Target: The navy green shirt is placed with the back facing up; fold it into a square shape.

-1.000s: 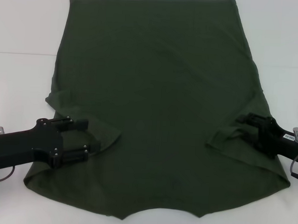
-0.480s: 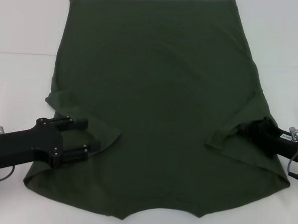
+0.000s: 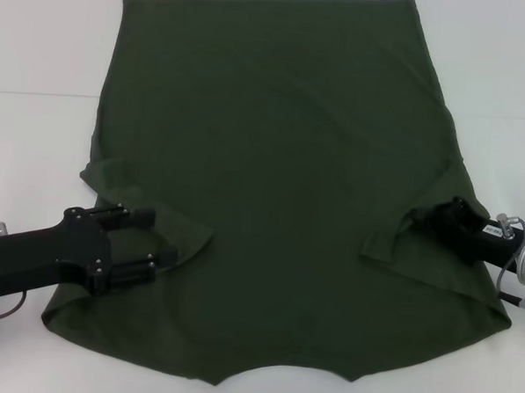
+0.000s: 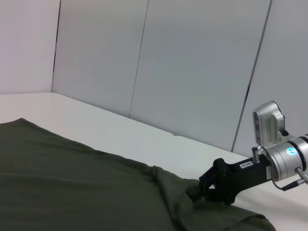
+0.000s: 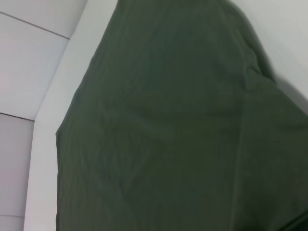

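the left gripper [image 3: 150,242] lies low at the near left edge of the navy green shirt [image 3: 282,162], its two black fingers [image 3: 134,214] spread apart, one above and one below a folded-in flap of sleeve fabric that sits between them. beyond those fingers the flap ends in a rounded fold pointing toward the shirt's middle. the right gripper [image 3: 422,218] sits at the opposite sleeve, its tips buried in a bunched ridge of cloth; whether its fingers are apart or pinched cannot be told. in the left wrist view that same right gripper [image 4: 201,190] meets a raised crease of fabric. outward from both grippers the shirt spreads flat and wide across the white counter [image 3: 41,53], hem at the far edge, neckline curve nearest the robot.
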Robot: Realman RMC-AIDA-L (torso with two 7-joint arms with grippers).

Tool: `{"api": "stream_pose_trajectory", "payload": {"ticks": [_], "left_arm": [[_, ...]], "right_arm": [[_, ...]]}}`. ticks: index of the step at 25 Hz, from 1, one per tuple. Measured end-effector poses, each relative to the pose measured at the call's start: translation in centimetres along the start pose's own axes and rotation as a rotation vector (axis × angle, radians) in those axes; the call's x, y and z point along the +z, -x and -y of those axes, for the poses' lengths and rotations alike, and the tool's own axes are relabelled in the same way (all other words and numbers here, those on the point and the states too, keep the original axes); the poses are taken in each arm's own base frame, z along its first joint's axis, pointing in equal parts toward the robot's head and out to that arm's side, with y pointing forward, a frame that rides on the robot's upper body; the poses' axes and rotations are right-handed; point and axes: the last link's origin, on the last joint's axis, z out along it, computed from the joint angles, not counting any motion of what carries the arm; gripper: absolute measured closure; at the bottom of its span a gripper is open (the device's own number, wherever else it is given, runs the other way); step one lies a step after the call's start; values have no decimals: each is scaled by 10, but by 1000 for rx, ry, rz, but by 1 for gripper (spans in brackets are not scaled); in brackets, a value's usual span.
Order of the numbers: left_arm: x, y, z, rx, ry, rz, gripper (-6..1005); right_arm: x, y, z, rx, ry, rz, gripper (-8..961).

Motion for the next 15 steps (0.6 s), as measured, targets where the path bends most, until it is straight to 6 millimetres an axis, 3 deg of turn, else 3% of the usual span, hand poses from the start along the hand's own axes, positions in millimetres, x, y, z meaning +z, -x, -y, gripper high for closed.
{"api": "stream_pose_trajectory", "payload": {"ticks": [15], "left_arm": [[-1, 1, -1, -9, -1, -3, 300]], "right_arm": [[27, 3, -37, -158, 10, -35, 915]]}}
